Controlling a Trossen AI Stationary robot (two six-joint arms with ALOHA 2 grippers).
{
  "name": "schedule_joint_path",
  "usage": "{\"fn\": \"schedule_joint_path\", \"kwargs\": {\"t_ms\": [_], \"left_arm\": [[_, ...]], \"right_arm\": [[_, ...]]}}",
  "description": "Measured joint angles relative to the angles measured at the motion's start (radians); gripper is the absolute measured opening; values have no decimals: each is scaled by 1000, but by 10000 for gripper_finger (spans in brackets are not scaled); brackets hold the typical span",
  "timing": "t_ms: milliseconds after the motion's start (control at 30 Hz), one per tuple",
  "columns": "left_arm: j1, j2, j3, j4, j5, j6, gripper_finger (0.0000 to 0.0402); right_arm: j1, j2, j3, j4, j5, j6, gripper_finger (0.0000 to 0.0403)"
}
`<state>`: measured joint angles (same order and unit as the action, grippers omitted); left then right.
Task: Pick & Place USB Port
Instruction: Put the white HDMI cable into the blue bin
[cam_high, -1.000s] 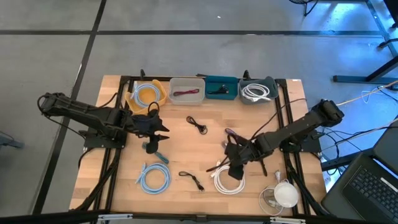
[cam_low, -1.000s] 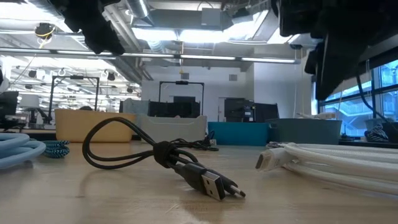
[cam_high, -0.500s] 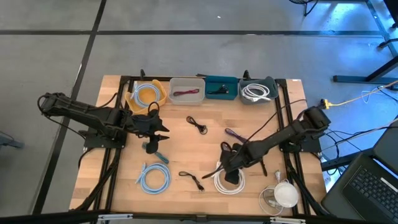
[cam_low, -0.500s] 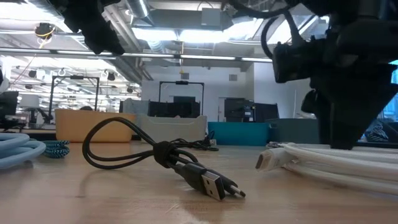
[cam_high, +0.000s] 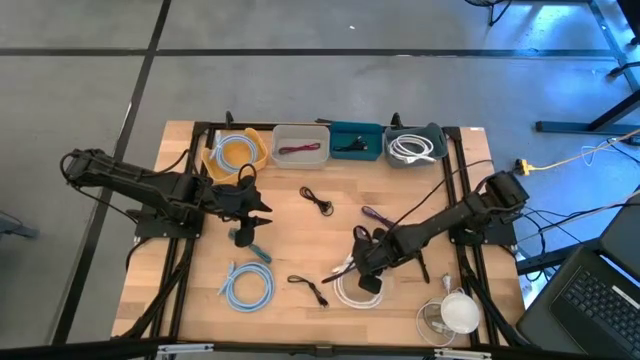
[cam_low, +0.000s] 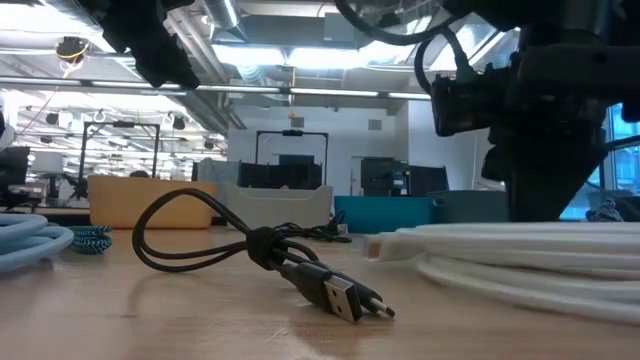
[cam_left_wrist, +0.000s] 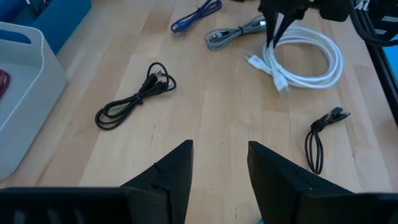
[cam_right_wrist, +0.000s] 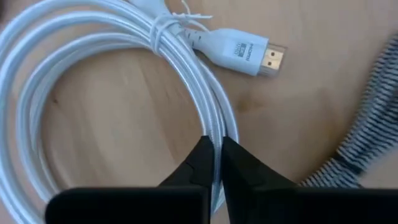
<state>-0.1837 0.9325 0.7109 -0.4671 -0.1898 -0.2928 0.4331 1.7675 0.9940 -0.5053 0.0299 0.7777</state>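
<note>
Between the jaws of the right gripper (cam_right_wrist: 215, 163), nipped tight: several strands of the coiled white cable (cam_right_wrist: 93, 74), taken on the side of the loop nearest its bundled plugs. White plug with gold tip (cam_right_wrist: 245, 52): just ahead of the jaws, lying flat on the table (cam_right_wrist: 149, 118). Grey braided cable (cam_right_wrist: 367, 118): off to one side of the jaws, near but apart. In the overhead view the right gripper (cam_high: 365, 270) sits low on the coil (cam_high: 350, 292) toward the near edge of the table (cam_high: 300, 225); from table height the coil (cam_low: 500, 255) appears still to rest on the wood. Left gripper (cam_left_wrist: 219, 165): jaws parted, nothing between them, hanging at the left side of the table (cam_left_wrist: 205, 106); a small black cable (cam_left_wrist: 134, 96) lies ahead of the jaws to one side, another black cable (cam_left_wrist: 320, 140) to the other, the white coil (cam_left_wrist: 305, 56) well beyond. Step in hand, as judged: the grasp is made and the lift is yet to begin. Next move, as judged: raise the coil clear without snagging the grey cable, carry it to the far row of bins, probably the grey bin (cam_high: 415, 143) already holding white cable, and let go over it. Risk: the loose loop may sag or slip from so narrow a pinch.
</note>
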Motion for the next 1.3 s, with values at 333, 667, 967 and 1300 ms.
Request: {"fn": "schedule_joint_path", "kwargs": {"t_ms": [333,667,967,1300], "left_arm": [[0,0,0,0,1,0,143],[0,0,0,0,1,0,143],[0,0,0,-1,1,0,144],[0,0,0,0,1,0,144]], "right_arm": [[-5,-86,278,-549,231,-77,14],[-175,-202,540,-1026,573,-118,14],[-527,-368,539,-1064,629,-292,14],[-939,-419,539,-942,343,-655,14]]}}
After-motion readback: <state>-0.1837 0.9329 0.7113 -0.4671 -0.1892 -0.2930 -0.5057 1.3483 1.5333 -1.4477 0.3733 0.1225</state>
